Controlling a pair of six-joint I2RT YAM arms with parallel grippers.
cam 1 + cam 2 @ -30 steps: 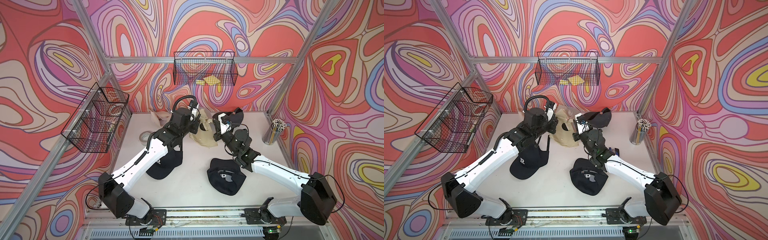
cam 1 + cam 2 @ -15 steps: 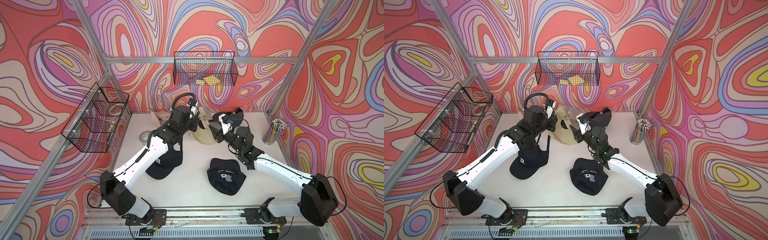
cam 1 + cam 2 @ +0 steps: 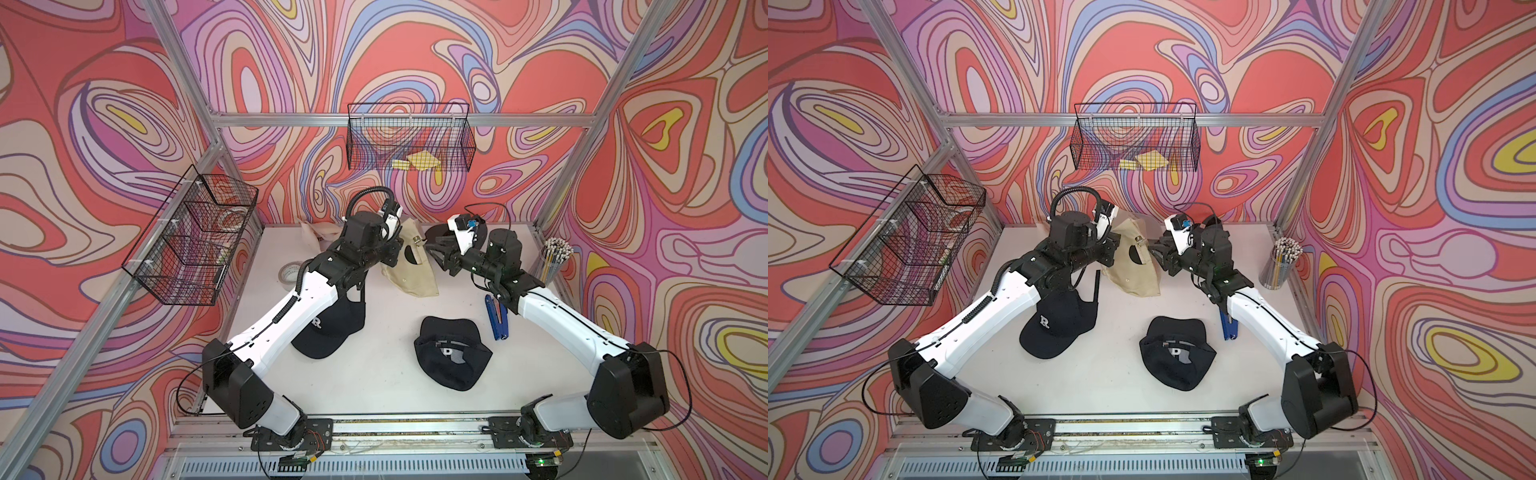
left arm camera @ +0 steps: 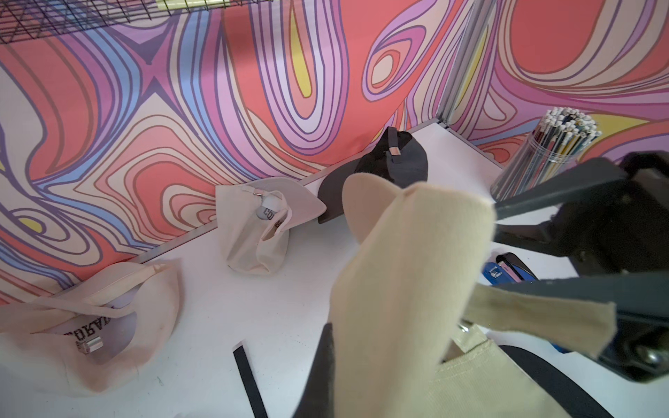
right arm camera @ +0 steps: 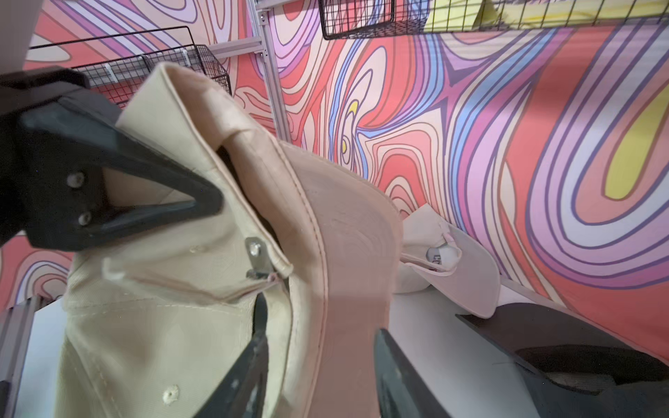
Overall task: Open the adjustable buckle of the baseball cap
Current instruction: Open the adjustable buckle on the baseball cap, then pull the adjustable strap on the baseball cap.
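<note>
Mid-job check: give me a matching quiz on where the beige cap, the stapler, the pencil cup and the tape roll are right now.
1. beige cap
2. stapler
3. pencil cup
4. tape roll

A. upright in the far right corner
B. pinched by the left gripper
C. flat near the table's left edge
D. lying beside the right arm

Pairs: 1-B, 2-D, 3-A, 4-C

Letters on the caps

A big white "R" sits on the front of the dark cap (image 3: pixel 1054 328). The other dark cap (image 3: pixel 1177 357) shows a white letter too, half hidden, like a "P". Inside a pale pink cap (image 4: pixel 152 318) I read upside-down letters, "CORA". Another pale cap (image 4: pixel 253 235) shows just "CO". The blue stapler (image 4: pixel 497 272) has a label too small to read.
</note>
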